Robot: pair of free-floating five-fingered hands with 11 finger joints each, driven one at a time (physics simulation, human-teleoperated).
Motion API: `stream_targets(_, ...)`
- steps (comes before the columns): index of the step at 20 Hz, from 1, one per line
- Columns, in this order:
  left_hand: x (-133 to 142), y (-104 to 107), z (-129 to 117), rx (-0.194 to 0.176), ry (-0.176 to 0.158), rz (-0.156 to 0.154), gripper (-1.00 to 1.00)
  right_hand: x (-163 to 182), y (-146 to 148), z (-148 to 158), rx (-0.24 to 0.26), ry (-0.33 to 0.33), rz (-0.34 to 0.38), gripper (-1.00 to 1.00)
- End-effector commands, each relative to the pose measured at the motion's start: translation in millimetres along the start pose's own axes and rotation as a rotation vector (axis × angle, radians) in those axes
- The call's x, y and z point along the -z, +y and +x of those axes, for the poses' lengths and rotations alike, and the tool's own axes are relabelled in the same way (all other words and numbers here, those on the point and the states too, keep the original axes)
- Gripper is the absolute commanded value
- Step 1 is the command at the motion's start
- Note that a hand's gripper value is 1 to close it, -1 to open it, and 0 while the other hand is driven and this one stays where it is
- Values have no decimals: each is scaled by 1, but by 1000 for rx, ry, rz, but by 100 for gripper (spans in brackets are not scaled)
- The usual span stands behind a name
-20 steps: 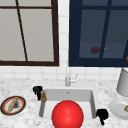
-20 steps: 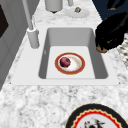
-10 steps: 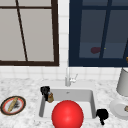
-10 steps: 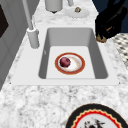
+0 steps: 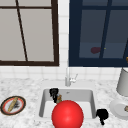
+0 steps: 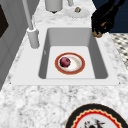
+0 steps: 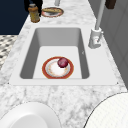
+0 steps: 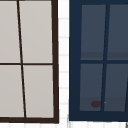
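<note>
Left of the sink [image 5: 75,94], on the table [image 5: 27,87]: patterned plate [image 5: 13,105] with food on it, untouched.

Left hand [image 5: 53,93] is clenched round a small amber bottle [image 5: 59,98]. In the front view it is seen over the sink's left rear part, below the faucet [image 5: 67,77]. One second ago it was placed over the table just left of the sink; half a second ago it was at the sink's left rim. A steady shift to the right with the bottle in the grasp. In the right side view the bottle is seen upright, near the sink's far front corner. The carry is judged under way: the bottle is held clear of the table and not yet set down anywhere.

In the sink: a red-rimmed plate [image 6: 77,65] on the basin floor, with a dark red ball [image 6: 65,62] on it. A large red sphere [image 5: 67,115] is seen over the sink's front edge in the front view.

Right hand [image 5: 102,115] hangs at the sink's right front corner, unmoved over the last second — whether it is released or clenched cannot be told.

Right of the sink: white plate [image 5: 117,108], then a grey canister [image 5: 123,82] behind it.
</note>
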Motion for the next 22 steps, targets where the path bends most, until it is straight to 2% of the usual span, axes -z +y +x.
stream_targets(1,28,-16,-6,-6,23,-34,100,0,0,0,0,0,0,0)
stream_targets(3,42,-27,-12,3,31,-21,100,0,0,0,0,0,0,0)
stream_targets(11,96,-81,-45,4,44,-6,100,0,0,0,0,0,0,0)
stream_targets(12,98,-88,-50,2,35,6,100,0,0,0,0,0,0,0)
stream_targets(14,111,-104,-56,17,27,3,100,0,0,0,0,0,0,0)
stream_targets(16,123,-119,-65,3,31,2,100,0,0,0,0,0,0,0)
stream_targets(21,143,-146,-88,2,22,-4,100,0,0,0,0,0,0,0)
stream_targets(22,143,-147,-97,7,12,7,100,0,0,0,0,0,0,0)
